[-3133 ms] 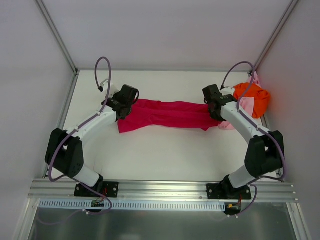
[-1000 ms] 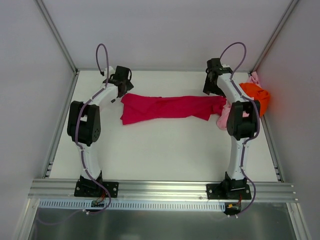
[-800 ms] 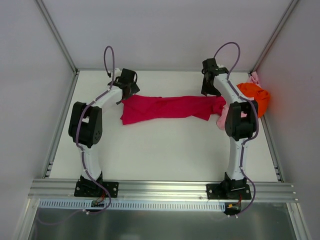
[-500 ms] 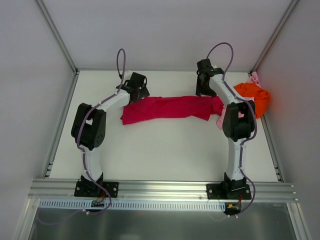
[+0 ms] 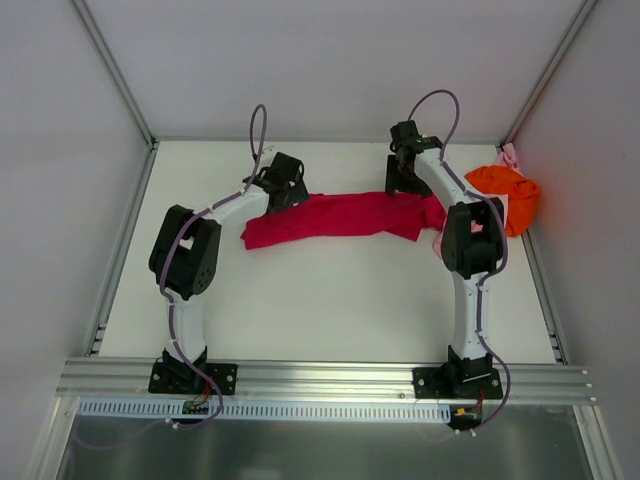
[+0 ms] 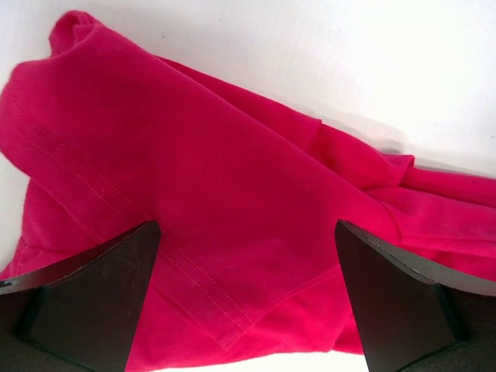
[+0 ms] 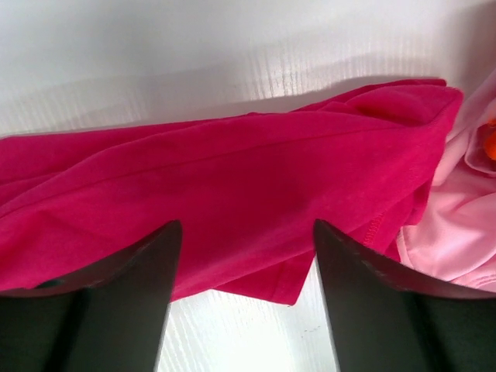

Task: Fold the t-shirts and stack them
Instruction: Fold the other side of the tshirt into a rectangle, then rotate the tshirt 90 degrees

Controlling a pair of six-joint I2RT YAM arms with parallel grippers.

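A crimson t-shirt lies stretched in a long crumpled band across the far half of the table. My left gripper hovers over its far left part, open, with a stitched hem of the crimson t-shirt between its spread fingers. Over the far right end my right gripper is also open, holding nothing, above the crimson t-shirt. An orange t-shirt sits bunched at the far right. A pale pink t-shirt lies beside the crimson end.
White enclosure walls stand close behind and on both sides. The right wall is just past the orange and pink pile. A metal rail with both arm bases runs along the near edge. Bare white tabletop lies between the crimson t-shirt and the rail.
Both grippers have slid inward along the far side of the crimson t-shirt, the left one rightward, the right one leftward. The t-shirt has barely shifted.
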